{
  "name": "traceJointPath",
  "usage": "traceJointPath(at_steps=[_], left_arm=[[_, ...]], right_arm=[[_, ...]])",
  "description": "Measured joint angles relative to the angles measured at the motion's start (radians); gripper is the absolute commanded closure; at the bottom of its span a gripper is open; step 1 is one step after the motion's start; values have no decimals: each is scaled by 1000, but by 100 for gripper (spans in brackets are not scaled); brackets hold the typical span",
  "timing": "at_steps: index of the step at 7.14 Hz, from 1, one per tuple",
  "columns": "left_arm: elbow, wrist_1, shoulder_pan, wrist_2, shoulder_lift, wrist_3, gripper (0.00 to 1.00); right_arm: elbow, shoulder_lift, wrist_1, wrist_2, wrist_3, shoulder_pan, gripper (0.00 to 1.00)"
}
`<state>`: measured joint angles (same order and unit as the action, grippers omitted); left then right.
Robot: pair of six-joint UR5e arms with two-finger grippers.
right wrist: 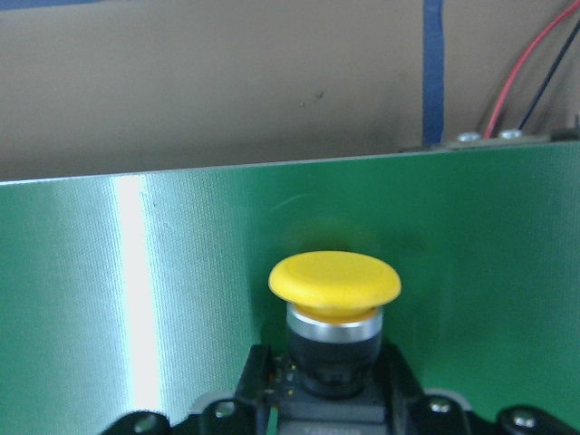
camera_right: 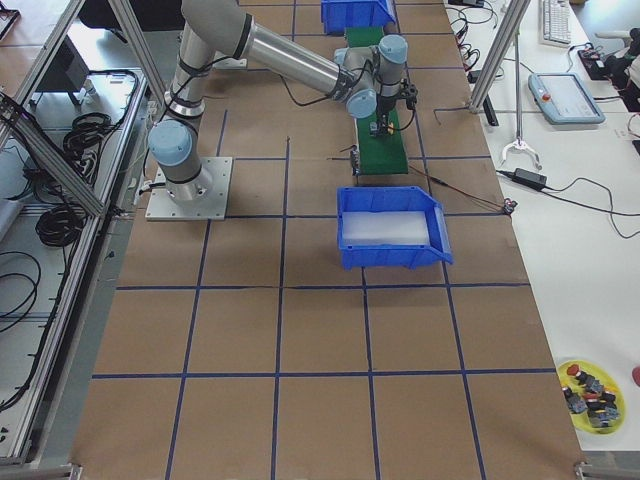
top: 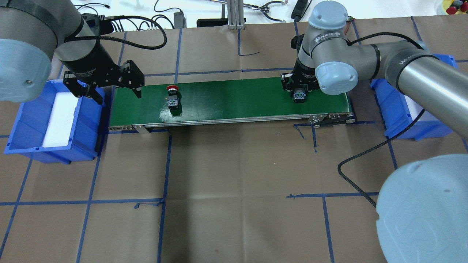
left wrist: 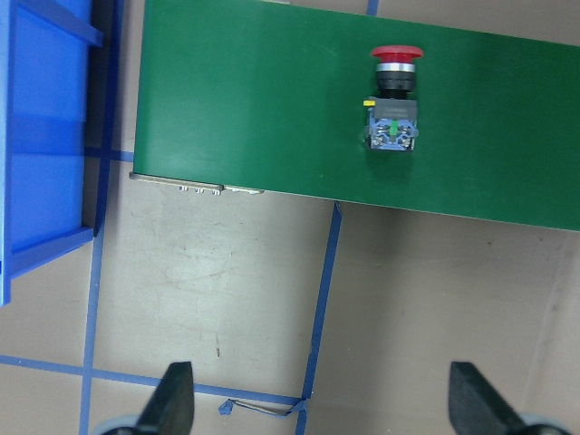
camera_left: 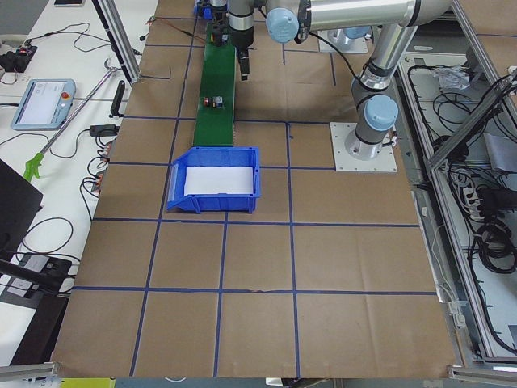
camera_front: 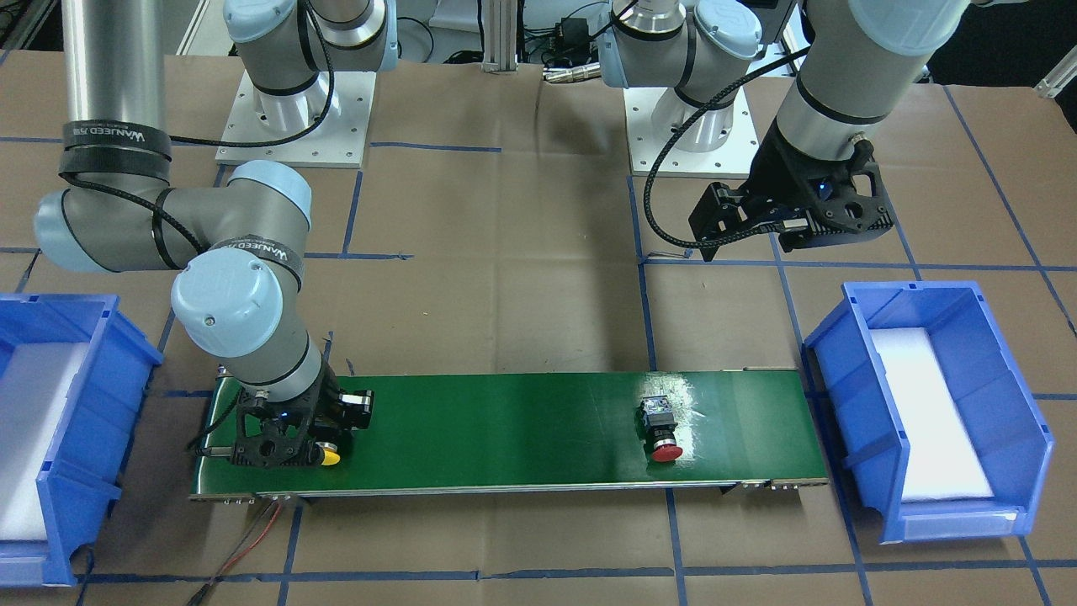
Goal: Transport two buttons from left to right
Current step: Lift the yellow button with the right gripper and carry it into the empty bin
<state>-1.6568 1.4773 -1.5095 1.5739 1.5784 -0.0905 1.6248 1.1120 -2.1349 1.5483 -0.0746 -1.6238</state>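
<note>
The red-capped button (top: 172, 96) lies on its side on the green belt (top: 237, 98), near the belt's left end; it also shows in the front view (camera_front: 660, 429) and the left wrist view (left wrist: 392, 100). My left gripper (top: 119, 98) hangs open and empty above the table on my side of the belt, apart from the button; its fingers (left wrist: 172, 399) are spread wide. My right gripper (top: 299, 91) is low at the belt's right end, shut on the yellow-capped button (right wrist: 335, 299), whose cap pokes out beside it (camera_front: 330, 458). I cannot tell whether this button rests on the belt.
A blue bin (top: 36, 138) with a white foam liner stands off the belt's left end, and another blue bin (top: 402, 120) off its right end, partly hidden by my right arm. Red and black wires (camera_front: 252, 539) run out from the belt's right end.
</note>
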Motion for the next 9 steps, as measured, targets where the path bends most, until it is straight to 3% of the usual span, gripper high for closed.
traceJointPath(at_steps=[3,5,7,9], left_arm=[[0,0,0,0,0,0,0],[0,0,0,0,0,0,0],[0,0,0,-1,-1,0,0],[0,0,0,0,-2,0,0]], right_arm=[[-88,94,160,72,112,81,93],[-132,168,278,132,333,247,94],[-139,173,289,86,575,453,96],[-97,130,192,39,705,544,96]])
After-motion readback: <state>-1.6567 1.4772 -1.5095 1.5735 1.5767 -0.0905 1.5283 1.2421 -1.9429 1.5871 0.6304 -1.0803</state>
